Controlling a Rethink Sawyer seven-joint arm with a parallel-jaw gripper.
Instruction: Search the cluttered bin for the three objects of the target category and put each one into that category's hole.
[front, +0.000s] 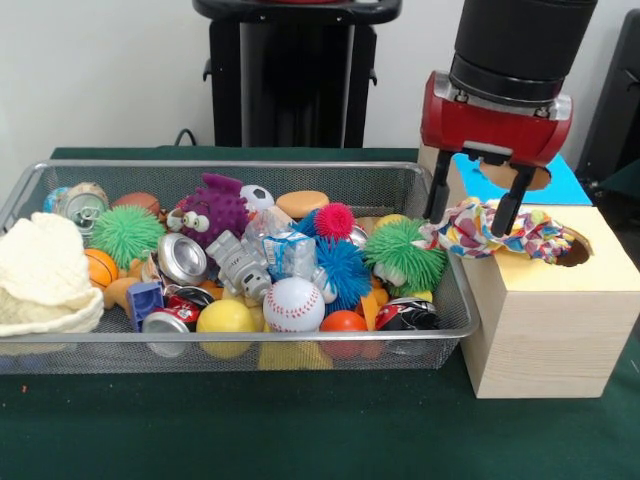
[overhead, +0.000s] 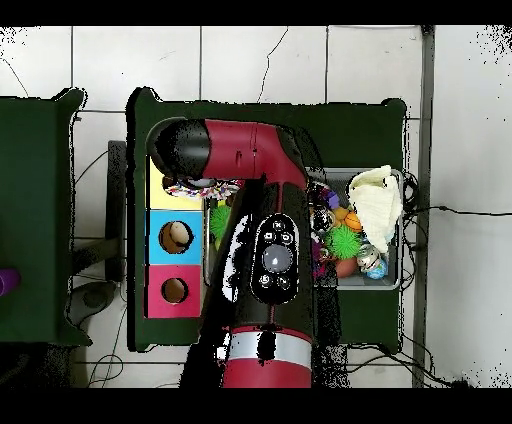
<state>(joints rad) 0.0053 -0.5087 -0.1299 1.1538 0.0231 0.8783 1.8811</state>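
Observation:
My gripper (front: 472, 222) hangs over the gap between the wire-mesh bin (front: 240, 167) and the pale wooden box (front: 545, 320). It is shut on a small cloth piece (front: 492, 230) with a bright multicolour print. The cloth trails right across the box top to the edge of the round hole (front: 576, 248). In the overhead view the cloth (overhead: 203, 187) lies over the yellow top (overhead: 158, 197), and the arm (overhead: 262, 250) hides the hole and part of the bin (overhead: 401, 262). I see no other printed cloth among the clutter.
The bin holds balls, crushed cans, spiky rubber toys and a large cream knitted cloth (front: 40, 275) at its left end. A blue-topped hole (overhead: 176, 236) and a red-topped hole (overhead: 175, 290) sit beside the yellow one. The blue top (front: 565, 185) lies behind the box.

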